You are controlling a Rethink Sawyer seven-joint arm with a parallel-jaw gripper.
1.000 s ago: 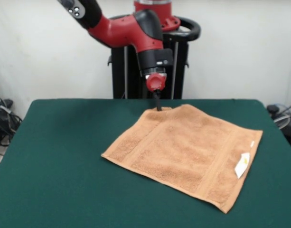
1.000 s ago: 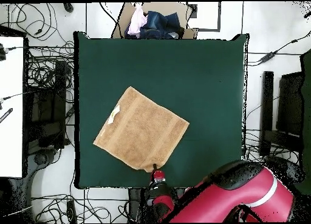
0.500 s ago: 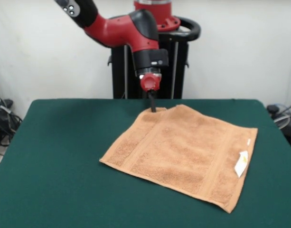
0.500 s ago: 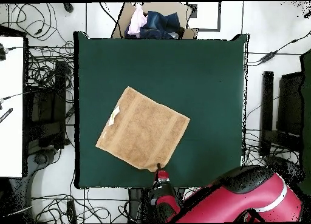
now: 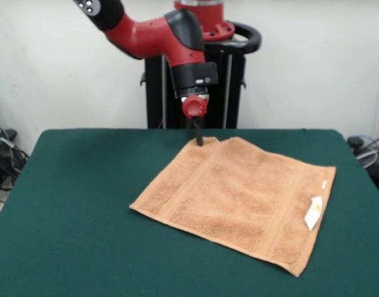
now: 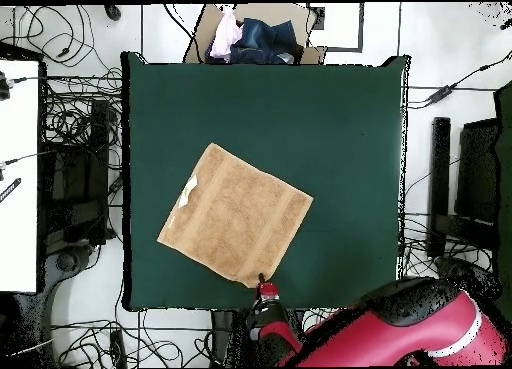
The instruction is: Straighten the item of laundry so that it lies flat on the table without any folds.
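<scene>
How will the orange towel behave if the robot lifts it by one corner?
The towel is thin terry lying limp on the table, so it would probably drape and fold instead of staying flat. It looks light. Pushed, its looped pile would likely grip the felt-like cloth and bunch up.

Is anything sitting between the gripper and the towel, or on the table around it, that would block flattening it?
Nothing visible. The gripper is right at the towel's corner nearest the robot, and the table around it is bare green cloth.

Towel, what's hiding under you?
Only the green table shows around the towel, which lies spread flat on it with no lump. Whatever is beneath is covered, so I can't see it. The gripper touches its corner nearest the robot.
</scene>
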